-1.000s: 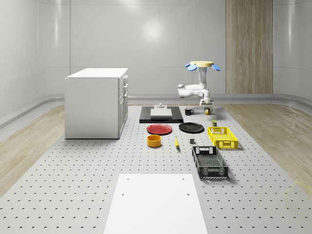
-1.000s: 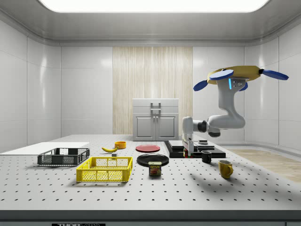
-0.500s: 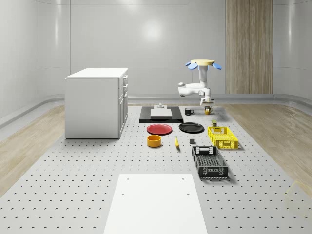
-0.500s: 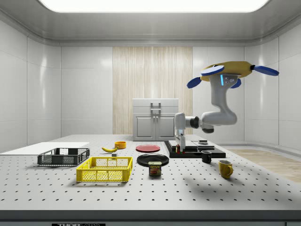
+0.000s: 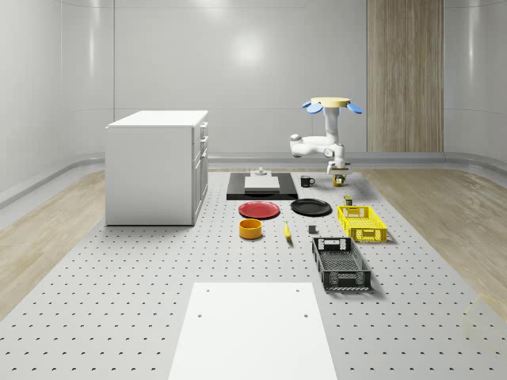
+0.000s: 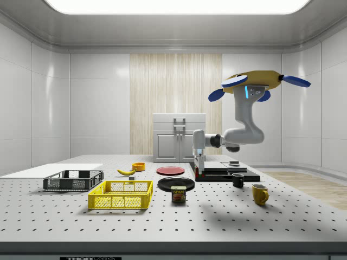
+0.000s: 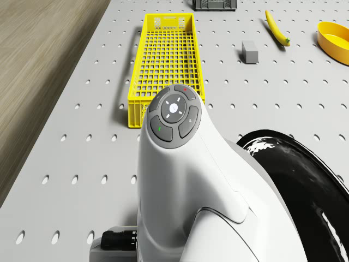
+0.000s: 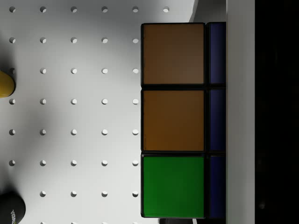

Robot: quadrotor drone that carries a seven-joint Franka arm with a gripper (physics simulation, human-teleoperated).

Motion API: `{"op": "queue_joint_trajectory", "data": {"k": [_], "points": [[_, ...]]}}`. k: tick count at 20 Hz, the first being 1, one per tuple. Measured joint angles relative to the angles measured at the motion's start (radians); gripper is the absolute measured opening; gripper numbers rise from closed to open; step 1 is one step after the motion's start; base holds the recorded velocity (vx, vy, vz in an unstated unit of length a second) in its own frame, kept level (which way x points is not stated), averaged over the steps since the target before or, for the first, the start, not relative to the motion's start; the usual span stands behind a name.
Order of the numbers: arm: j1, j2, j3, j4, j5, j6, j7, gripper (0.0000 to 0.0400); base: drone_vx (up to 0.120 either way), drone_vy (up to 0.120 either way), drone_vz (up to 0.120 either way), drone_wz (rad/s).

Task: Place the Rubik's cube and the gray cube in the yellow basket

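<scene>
While the Rubik's cube [image 8: 174,120] rides pinched in the gripper [image 6: 198,162], the drone [image 6: 252,84] hovers beyond the yellow basket [image 7: 167,60], near its far end; the carrying step looks underway, and next it must centre over the basket before releasing.

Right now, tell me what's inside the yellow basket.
The yellow basket looks empty: through its mesh floor only the perforated table shows. The arm's wrist covers its nearest corner. The gray cube still sits outside, beside it.
</scene>
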Motion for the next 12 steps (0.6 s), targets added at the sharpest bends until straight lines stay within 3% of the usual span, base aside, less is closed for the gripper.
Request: {"op": "queue_joint_trajectory", "data": {"k": [12], "points": [[-0.005, -0.031, 0.005, 0.001, 0.013, 0.029, 0.004, 0.0325, 0.12, 0.007, 0.0, 0.0]]}}
